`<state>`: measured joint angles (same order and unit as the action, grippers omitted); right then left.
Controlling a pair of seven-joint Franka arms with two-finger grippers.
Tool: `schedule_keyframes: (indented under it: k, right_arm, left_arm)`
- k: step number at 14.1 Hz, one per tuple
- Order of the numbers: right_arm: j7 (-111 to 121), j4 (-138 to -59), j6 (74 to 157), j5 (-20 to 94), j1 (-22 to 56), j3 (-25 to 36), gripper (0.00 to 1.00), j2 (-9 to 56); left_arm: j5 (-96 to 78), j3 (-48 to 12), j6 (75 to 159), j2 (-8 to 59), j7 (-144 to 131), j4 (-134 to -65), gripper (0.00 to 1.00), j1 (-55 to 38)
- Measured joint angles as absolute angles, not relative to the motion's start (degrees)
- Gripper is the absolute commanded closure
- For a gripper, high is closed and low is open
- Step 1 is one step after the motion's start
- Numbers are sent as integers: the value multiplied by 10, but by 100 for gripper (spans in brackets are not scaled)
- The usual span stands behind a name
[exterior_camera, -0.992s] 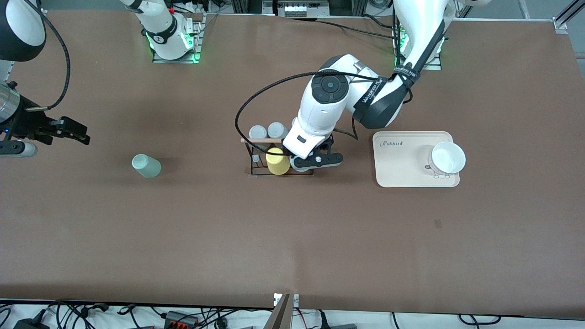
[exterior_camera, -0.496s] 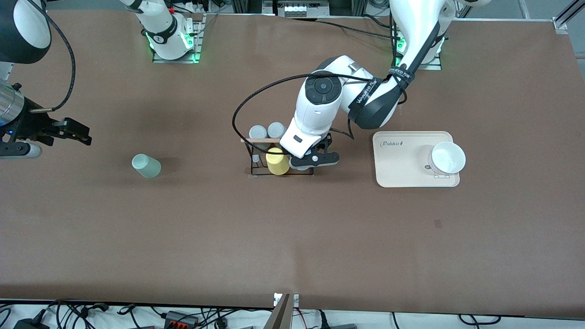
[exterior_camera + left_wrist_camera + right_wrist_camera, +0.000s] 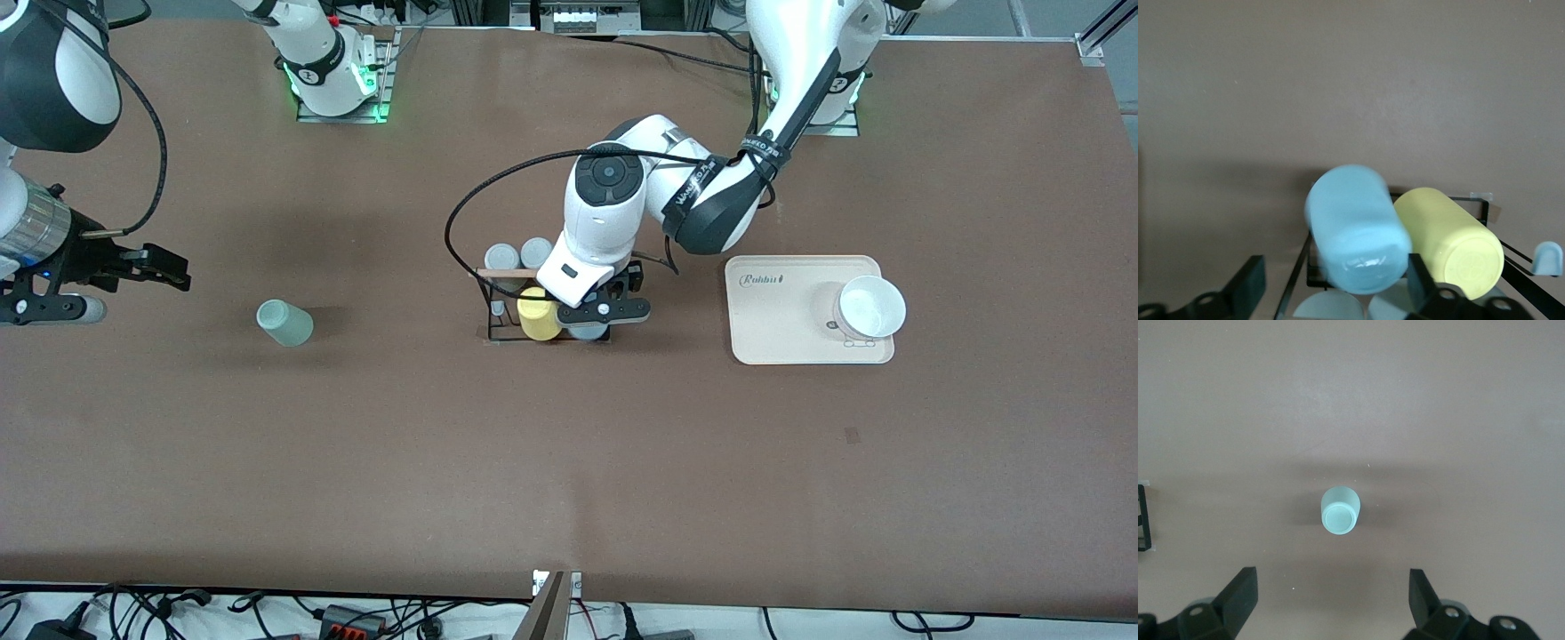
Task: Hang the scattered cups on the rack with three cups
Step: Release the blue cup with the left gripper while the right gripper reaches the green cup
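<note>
At the centre of the frame, my left claw [image 3: 594,311] has slid toward the rack [image 3: 498,307], fingers now wide beside the blue cup [image 3: 1355,230] resting there next to the yellow cup [image 3: 536,313], while my right claw [image 3: 133,267], also wide, has crept from the left edge toward the green cup [image 3: 284,322] still lying on the table.

You can count six plastic tumblers: three grey tumblers [image 3: 500,257], one yellow tumbler [image 3: 537,315], one light blue tumbler [image 3: 1355,230], one pale mint green tumbler [image 3: 284,322].

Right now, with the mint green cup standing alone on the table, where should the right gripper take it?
Grip the mint cup across its round side wall, coming down from above. It stands upside down, closed base up, apart from the rack, and the open right gripper hangs beside it.
</note>
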<state>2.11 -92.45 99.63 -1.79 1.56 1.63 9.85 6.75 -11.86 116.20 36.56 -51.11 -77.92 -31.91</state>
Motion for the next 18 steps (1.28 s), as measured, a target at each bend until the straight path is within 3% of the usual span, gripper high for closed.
schedule_keyframes:
  k: [3,6,12,18]
  right_arm:
    - [21,-925,1000,-18,17,16,0,109]
    - [21,-931,1016,-18,18,16,0,126]
    - [20,-945,1044,-20,40,16,0,177]
    - [11,-1001,1134,-22,41,16,0,233]
  left_arm:
    - [73,-118,1156,364,-507,-776,0,-318]
    - [79,-111,1097,341,-429,-765,0,-297]
    - [79,-110,944,240,-176,-762,0,-157]
    - [65,-112,919,113,-28,-861,0,-26]
